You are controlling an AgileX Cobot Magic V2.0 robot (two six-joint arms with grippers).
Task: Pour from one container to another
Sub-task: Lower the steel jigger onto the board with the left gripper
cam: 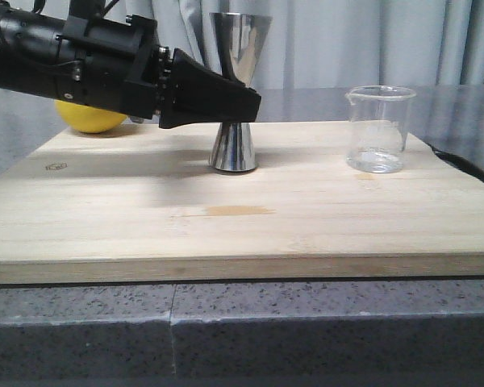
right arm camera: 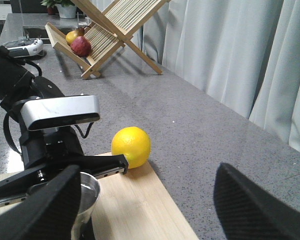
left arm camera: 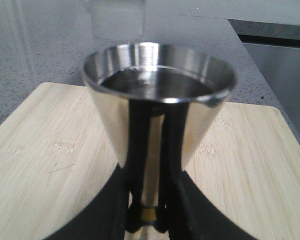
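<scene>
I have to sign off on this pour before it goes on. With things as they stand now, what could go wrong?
The left hand closes around the narrow waist of the jigger, which is top-heavy, so a sideways nudge could tip it. How full the jigger's cup is cannot be confirmed in the left wrist view, so more could overflow onto the board. The beaker stands ungripped near the board's right edge; the right hand is open.

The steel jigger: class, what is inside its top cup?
The left wrist view shows the jigger holding only dark reflections; liquid cannot be confirmed. The left end effector covers its waist.
</scene>
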